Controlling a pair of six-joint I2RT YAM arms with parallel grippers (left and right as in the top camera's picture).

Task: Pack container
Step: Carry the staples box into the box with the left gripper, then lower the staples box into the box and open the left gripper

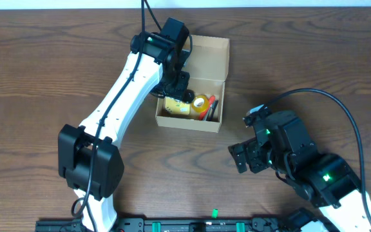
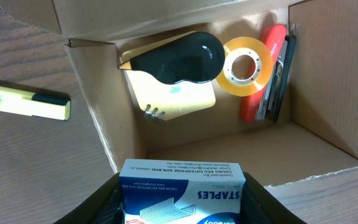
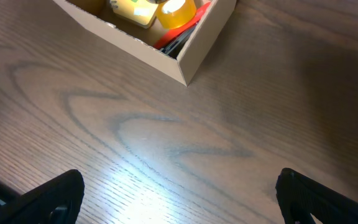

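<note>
The container (image 1: 219,72) is an open tan cardboard box with its flap lid folded back at the far side. Inside lie a yellow pad with a black tape dispenser (image 2: 179,59), a yellow tape roll (image 2: 247,65) and a red stapler (image 2: 271,68). My left gripper (image 2: 182,205) is shut on a blue-and-white staples box (image 2: 182,186) and holds it above the container's near-left part. My right gripper (image 3: 179,199) is open and empty over bare table, right of the container (image 3: 191,53).
A yellow highlighter (image 2: 23,102) lies on the wooden table just outside the container's left wall. The left arm (image 1: 127,84) reaches across from the front left. The table's dark wood (image 1: 44,77) surrounds the box.
</note>
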